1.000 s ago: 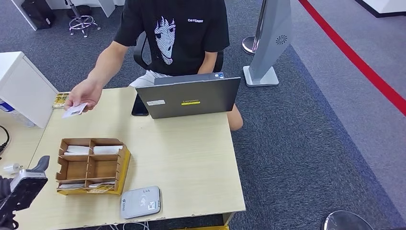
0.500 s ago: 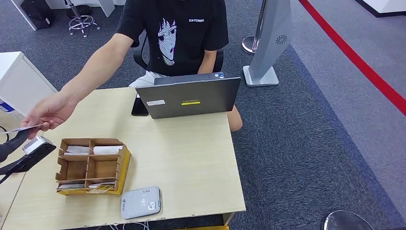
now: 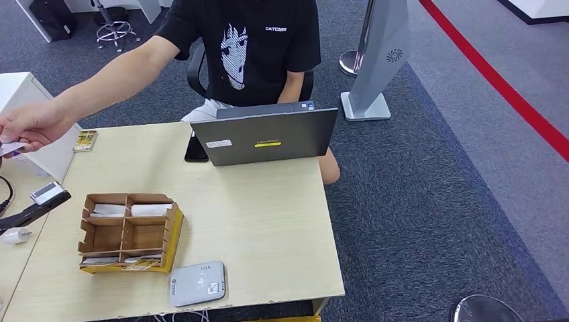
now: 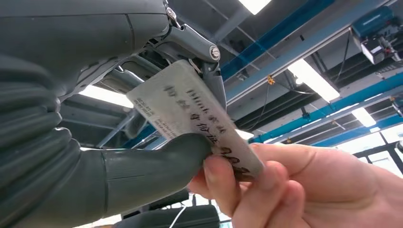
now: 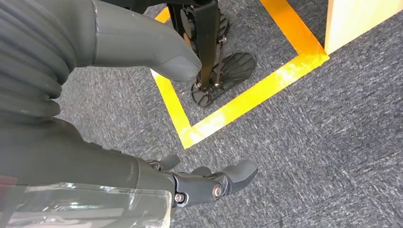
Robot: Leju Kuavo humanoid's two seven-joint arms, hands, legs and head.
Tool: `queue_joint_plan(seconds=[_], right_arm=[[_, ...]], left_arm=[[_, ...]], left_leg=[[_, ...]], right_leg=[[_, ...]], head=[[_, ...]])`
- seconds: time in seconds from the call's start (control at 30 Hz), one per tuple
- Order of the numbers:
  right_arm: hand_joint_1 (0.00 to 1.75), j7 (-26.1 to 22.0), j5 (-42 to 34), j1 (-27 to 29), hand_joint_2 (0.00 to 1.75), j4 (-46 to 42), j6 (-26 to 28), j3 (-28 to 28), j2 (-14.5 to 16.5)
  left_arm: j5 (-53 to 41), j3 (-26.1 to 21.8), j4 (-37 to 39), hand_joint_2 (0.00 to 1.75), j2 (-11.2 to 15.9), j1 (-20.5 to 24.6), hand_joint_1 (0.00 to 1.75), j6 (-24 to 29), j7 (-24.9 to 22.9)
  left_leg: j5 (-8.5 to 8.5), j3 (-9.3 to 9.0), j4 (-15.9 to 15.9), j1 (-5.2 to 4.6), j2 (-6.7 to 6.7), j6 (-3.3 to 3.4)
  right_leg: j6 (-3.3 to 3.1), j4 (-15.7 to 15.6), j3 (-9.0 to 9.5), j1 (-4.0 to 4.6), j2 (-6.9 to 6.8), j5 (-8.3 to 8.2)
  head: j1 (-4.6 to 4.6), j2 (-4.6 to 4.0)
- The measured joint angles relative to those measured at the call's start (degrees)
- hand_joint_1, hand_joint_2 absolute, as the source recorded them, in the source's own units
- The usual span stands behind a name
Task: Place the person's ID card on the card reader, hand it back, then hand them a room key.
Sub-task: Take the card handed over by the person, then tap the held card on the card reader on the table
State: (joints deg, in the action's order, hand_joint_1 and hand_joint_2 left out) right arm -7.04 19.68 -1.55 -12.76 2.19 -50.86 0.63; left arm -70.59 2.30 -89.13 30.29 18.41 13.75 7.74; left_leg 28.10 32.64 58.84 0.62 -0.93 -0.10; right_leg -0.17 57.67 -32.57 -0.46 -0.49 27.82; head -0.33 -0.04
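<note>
My left hand (image 4: 142, 142) pinches the ID card (image 4: 195, 114) between thumb and fingers, while the person's hand (image 4: 294, 190) grips its other end. My right hand (image 5: 190, 118) hangs with fingers apart, holding nothing. On the table (image 3: 268, 221), the cardboard organizer (image 3: 127, 231) holds what look like white cards, beside the card reader (image 3: 196, 283).

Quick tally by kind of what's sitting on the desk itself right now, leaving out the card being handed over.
Laptop: 1
Phone: 1
Cardboard organizer: 1
Card reader: 1
Small yellow packet: 1
Total: 5
</note>
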Motion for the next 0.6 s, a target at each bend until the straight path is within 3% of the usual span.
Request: queue_joint_plan(seconds=[0.17, 0.3, 0.6], right_arm=[[0.00, 0.2, 0.6, 0.0, 1.75, 0.0, 0.4, 0.0, 0.0], [0.00, 0.5, 0.8, 0.0, 1.75, 0.1, 1.2, -0.3, 0.0], [0.00, 0.6, 1.3, 0.0, 1.75, 0.1, 2.3, -1.5, 0.0]], left_arm=[[-1.5, 1.3, -0.8, 1.75, -0.3, -1.3, 1.75, 2.7, 0.3], [-4.9, 3.5, -4.9, 1.75, -2.2, -6.2, 1.75, 8.2, 0.5], [-13.0, 16.3, -14.5, 1.75, -10.8, -19.1, 1.75, 19.8, -2.7]], left_leg=[[0.00, -0.01, 0.0, -0.01, -0.04, 0.00], [0.04, -0.01, 0.0, -0.03, -0.06, 0.02], [0.17, 0.03, 0.0, -0.11, -0.07, 0.18]], right_leg=[[0.00, 0.0, 0.00, -0.01, 0.02, -0.02], [0.02, 0.0, -0.01, -0.04, 0.04, 0.01], [0.06, -0.1, 0.00, -0.11, 0.02, 0.04]], head=[[-0.01, 0.00], [0.00, 0.00], [0.01, 0.00]])
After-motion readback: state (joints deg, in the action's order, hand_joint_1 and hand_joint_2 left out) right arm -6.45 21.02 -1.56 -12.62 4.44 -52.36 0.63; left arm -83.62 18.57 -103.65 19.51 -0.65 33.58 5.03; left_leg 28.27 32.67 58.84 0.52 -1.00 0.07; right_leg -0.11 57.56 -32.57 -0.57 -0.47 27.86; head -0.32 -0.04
